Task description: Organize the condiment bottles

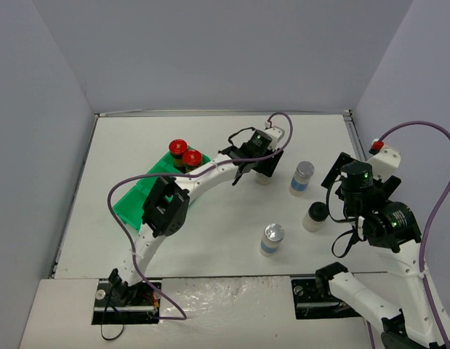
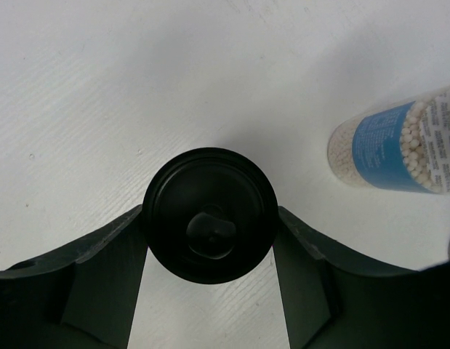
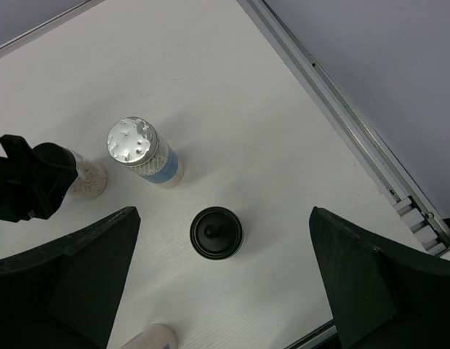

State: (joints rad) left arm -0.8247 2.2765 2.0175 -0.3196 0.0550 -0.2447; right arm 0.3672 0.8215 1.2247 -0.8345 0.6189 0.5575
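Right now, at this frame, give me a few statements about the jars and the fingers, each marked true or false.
1. The left fingers press on both sides of the cap of a black-capped jar. True.
2. The right fingers hold a silver-capped jar. False: they stand wide apart and hold nothing, with the other black-capped jar on the table below them.
3. The two red-capped jars stand side by side at the far end of the green tray. True.
4. Both silver-capped jars are in the tray. False: both stand upright on the bare table, to the right of the tray.
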